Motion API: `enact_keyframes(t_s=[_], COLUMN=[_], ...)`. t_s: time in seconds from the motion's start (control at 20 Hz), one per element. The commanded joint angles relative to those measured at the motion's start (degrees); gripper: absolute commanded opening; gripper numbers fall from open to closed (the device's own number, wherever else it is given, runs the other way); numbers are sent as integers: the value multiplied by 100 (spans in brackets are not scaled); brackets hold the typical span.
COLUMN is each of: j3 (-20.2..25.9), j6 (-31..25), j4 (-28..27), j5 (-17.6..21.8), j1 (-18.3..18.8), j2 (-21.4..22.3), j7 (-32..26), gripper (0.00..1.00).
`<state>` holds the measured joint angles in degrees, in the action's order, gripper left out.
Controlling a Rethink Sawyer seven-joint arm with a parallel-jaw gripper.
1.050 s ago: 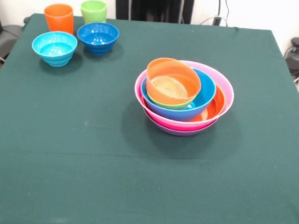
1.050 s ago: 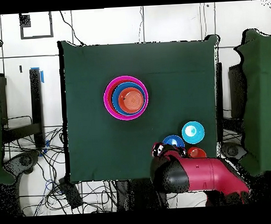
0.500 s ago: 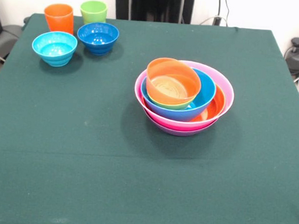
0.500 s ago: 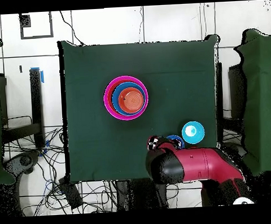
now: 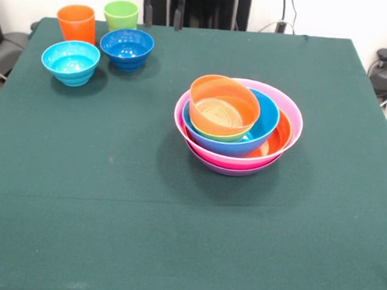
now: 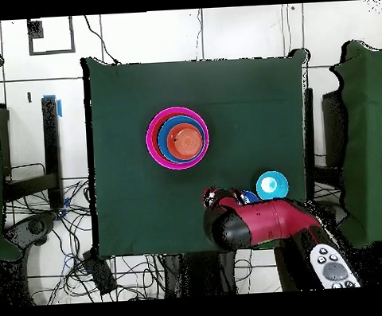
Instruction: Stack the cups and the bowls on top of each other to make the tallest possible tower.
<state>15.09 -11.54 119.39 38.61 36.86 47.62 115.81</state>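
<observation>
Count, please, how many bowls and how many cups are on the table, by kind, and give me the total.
Cups: 2, the orange cup and the lime green cup.
Loose small bowls: 2, the light blue bowl and the dark blue bowl.
Bowls visible in the tower: 6.
Total: 10.

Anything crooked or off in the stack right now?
Yes: the small orange bowl on top of the tower sits tilted, opening toward the camera, instead of nesting flat. Nothing looks spilled or damaged.
</observation>
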Motion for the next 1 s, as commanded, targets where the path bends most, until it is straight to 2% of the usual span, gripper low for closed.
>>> enact_keyframes(t_s=[0.05, 0.4, 0.7, 0.85, 1.0], j3=[-65, 417, 954, 1249, 1416], j6=[501, 179, -328, -372, -464], j4=[-537, -863, -638, -508, -430], j5=[671, 739, 447, 378, 279], j1=[-155, 132, 536, 806, 826], j2=[-955, -1283, -1335, -1450, -1338], j7=[44, -408, -714, -746, -670], gripper=[100, 100, 100, 100, 100])
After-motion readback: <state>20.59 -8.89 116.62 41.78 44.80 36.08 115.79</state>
